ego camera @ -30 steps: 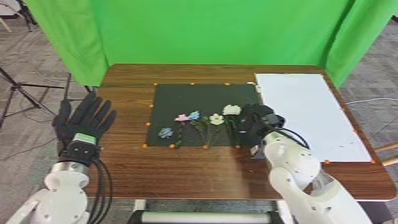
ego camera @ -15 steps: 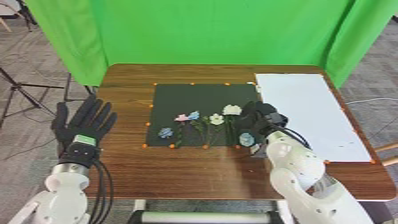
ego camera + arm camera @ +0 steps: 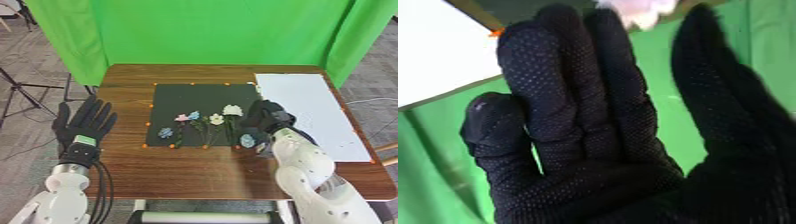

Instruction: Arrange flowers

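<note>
In the head view, my left hand (image 3: 83, 122) rests open at the table's left edge. My right hand (image 3: 265, 114) is over the right edge of the dark mat (image 3: 169, 102), just right of the white flower (image 3: 232, 110). A blue flower (image 3: 247, 140) lies at the mat's lower right, below that hand. Farther left lie a pink flower (image 3: 181, 118), a blue one (image 3: 194, 115), a cream one (image 3: 216, 119) and another blue one (image 3: 165, 132). In the right wrist view, my right hand (image 3: 589, 185) is open and empty, a pale flower (image 3: 642, 10) beyond its fingertips.
A white board (image 3: 306, 107) covers the right of the brown table (image 3: 204, 175). Orange markers dot the edges of the mat and board. Green cloth (image 3: 213, 32) hangs behind the table.
My right hand has shifted slightly to the right. The blue flower at the mat's lower right, hidden a second ago, has come into sight. My left hand has stayed still.
</note>
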You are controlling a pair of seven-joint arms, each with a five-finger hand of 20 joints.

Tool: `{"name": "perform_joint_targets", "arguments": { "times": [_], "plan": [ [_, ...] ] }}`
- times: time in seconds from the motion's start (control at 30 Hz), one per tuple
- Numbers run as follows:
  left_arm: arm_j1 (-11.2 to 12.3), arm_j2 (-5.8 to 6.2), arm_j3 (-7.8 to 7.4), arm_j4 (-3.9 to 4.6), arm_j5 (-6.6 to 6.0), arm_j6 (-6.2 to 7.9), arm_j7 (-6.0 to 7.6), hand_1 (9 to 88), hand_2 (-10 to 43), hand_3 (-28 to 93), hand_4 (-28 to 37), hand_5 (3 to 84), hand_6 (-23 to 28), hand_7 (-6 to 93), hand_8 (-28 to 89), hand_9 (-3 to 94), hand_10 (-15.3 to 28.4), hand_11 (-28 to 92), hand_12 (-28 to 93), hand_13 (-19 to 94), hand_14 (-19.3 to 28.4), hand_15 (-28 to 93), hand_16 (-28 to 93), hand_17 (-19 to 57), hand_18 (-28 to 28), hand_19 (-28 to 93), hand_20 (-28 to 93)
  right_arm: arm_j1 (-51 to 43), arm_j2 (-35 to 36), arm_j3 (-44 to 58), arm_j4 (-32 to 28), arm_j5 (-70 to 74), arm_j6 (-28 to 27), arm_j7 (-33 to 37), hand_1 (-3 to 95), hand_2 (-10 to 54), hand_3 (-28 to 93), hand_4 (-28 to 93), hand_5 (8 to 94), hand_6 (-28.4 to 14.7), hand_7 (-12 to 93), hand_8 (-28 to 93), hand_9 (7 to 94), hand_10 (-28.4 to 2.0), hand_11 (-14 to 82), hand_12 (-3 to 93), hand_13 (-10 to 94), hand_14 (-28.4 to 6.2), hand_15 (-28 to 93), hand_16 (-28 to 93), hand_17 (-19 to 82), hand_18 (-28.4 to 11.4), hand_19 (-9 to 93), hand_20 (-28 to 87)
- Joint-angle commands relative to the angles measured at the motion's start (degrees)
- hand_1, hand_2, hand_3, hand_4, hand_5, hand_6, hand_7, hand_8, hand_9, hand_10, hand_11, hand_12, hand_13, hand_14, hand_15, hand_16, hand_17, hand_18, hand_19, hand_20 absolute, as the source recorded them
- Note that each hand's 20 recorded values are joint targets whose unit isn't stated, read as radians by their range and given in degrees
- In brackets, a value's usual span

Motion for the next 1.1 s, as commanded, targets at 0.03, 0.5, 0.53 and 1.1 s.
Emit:
{"name": "perform_joint_targets", "arguments": {
  "times": [0.03,0.5,0.53,1.1],
  "plan": [
    [0.9,0.39,-0.51,-0.64,-0.14,-0.29,0.03,25.0,14.5,73,-28.3,39.2,6.3,19.6,-12,33.0,13.1,25,9,25,14.0,42,-10,-6.1,14.3,39,11,-4.2,0.7,4.8,-3.7,7.5,-8.2,-2.1,34.0,8.5,76,-21,75.7,-2.7,44,-2,82.0,-15.9,30.1,24.8,75,-11.8,60,29,46,-21.0,93,43],
    [0.5,-0.17,-0.39,-0.44,0.67,-0.44,-0.77,25.3,14.6,73,-28.3,39.3,6.3,19.8,-12,33.3,13.1,25,9,25,14.1,42,-10,-6.1,14.2,39,11,-3.6,-1.1,5.4,-3.1,8.8,-18.1,-3.2,28.2,10.2,71,-20,85.1,-1.7,17,-11,82.4,-15.0,13.7,17.3,77,-12.3,56,30,47,-21.5,93,46],
    [0.5,-0.21,-0.3,-0.42,0.69,-0.54,-0.75,25.3,14.6,73,-28.3,39.3,6.3,19.8,-12,33.3,13.1,25,9,25,14.1,42,-10,-6.1,14.3,39,11,-3.8,-0.9,5.3,-3.1,8.5,-16.2,-3.5,28.1,10.2,71,-20,84.2,-1.7,17,-11,81.6,-15.2,13.4,17.1,76,-12.2,56,30,47,-21.4,93,46],
    [0.4,0.23,-0.1,-0.31,-0.18,-0.67,-0.2,25.4,14.7,73,-28.3,39.4,6.3,19.7,-12,33.4,13.2,25,9,25,14.1,42,-10,-6.2,14.3,39,11,-4.4,-0.9,5.5,-3.2,8.4,-12.2,-3.4,27.2,8.8,71,-19,81.8,-2.6,23,-9,76.4,-16.5,12.6,16.1,75,-11.9,55,28,47,-20.6,93,44]
  ]
}}
